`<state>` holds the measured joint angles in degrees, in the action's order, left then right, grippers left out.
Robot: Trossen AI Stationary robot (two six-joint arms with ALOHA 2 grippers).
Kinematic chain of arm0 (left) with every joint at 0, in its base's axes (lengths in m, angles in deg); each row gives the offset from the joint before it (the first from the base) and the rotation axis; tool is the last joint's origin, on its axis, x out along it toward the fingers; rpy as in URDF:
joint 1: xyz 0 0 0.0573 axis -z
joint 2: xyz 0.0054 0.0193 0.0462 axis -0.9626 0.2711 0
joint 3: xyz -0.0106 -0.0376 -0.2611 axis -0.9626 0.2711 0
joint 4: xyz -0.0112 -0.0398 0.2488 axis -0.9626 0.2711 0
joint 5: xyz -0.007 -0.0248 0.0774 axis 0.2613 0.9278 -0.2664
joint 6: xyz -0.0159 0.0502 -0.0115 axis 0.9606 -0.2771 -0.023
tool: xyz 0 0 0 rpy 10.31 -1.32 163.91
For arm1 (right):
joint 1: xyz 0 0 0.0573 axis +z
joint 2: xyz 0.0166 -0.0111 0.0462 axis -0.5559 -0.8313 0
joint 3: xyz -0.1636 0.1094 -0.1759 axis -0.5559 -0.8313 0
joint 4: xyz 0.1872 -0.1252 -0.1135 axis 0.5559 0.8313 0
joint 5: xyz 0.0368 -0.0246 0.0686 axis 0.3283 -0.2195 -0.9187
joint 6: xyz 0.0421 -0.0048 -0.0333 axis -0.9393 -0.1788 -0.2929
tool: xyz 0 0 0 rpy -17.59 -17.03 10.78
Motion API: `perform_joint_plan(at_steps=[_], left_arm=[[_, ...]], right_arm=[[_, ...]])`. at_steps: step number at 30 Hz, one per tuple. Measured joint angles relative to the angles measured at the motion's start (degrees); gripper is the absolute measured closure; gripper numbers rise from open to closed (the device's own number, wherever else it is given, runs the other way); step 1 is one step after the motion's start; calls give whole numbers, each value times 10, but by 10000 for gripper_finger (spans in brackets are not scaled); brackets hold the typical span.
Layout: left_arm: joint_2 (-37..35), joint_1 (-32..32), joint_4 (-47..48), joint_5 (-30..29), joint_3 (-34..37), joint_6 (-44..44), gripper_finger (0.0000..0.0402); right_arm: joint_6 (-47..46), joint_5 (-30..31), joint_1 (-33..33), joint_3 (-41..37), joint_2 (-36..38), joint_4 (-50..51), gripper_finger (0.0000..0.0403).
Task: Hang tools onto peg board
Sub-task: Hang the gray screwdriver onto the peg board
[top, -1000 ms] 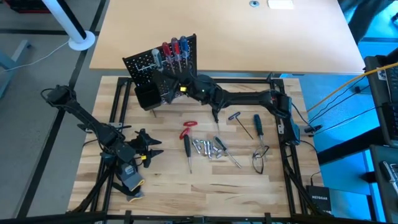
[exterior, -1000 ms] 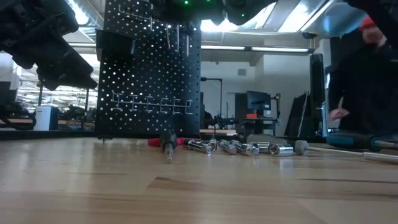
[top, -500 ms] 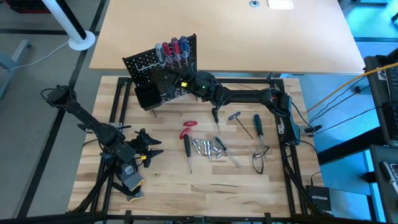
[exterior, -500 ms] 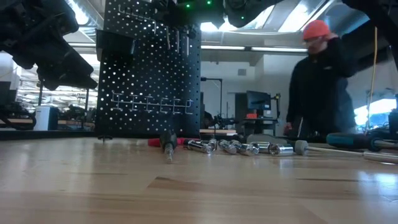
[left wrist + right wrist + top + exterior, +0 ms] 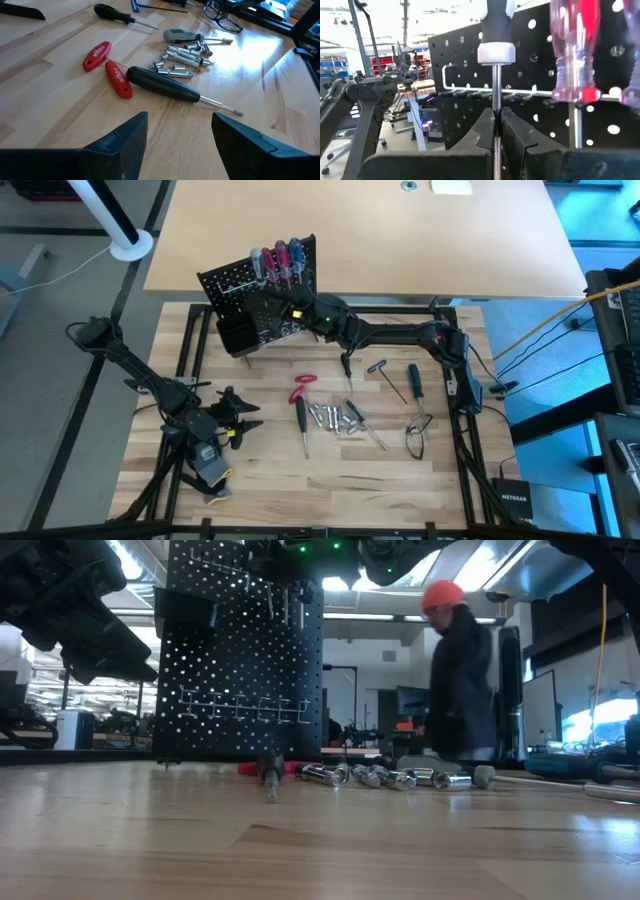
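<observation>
The black peg board (image 5: 262, 292) stands upright at the table's far left, with a black bin (image 5: 235, 335) at its lower corner and red and blue screwdrivers (image 5: 283, 256) hanging along its top. My right gripper (image 5: 496, 120) is at the board's front (image 5: 292, 313), shut on a grey-handled screwdriver (image 5: 495, 30) beside a clear red one (image 5: 575, 50). My left gripper (image 5: 180, 122) is open and empty above the table's near left (image 5: 243, 420). Red-handled tools (image 5: 302, 388), a black screwdriver (image 5: 301, 420) and silver bits (image 5: 330, 418) lie on the table. My right gripper pinches the grey-handled screwdriver's bare metal shaft (image 5: 496, 102) between its two fingers, a little below the white collar of the handle. The fingers lie across the shaft, coming level at the board's front. The screwdriver stands upright, handle up, against the board's wire rack.
More things lie at the table's middle and right: a grey screwdriver (image 5: 362, 422), a blue-handled one (image 5: 414, 380), a T-handle key (image 5: 385, 375) and a pair of glasses (image 5: 416, 436). A person (image 5: 460, 680) stands in the room beyond the table.
My right gripper has gone a little toward the table's far edge, at the board, with the grey-handled screwdriver. Its handle now stands close beside the red and blue handles in the row at the board's top. The person behind the table has walked across the room.
</observation>
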<state>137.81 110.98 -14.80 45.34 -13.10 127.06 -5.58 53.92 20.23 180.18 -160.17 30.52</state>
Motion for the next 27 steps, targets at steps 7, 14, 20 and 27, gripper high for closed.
perform_joint_plan(at_steps=[7,14,20,27], left_arm=[[0,0,0,0,0,0,192],[0,0,0,0,0,0,192],[0,0,-2,-3,0,0,192],[0,0,-3,-3,0,-3,192]], right_arm=[[0,11,-4,0,-1,2,377],[0,3,-3,0,-8,-12,375],[2,14,-7,0,-11,-16,375],[21,11,-8,0,-12,-11,375]])
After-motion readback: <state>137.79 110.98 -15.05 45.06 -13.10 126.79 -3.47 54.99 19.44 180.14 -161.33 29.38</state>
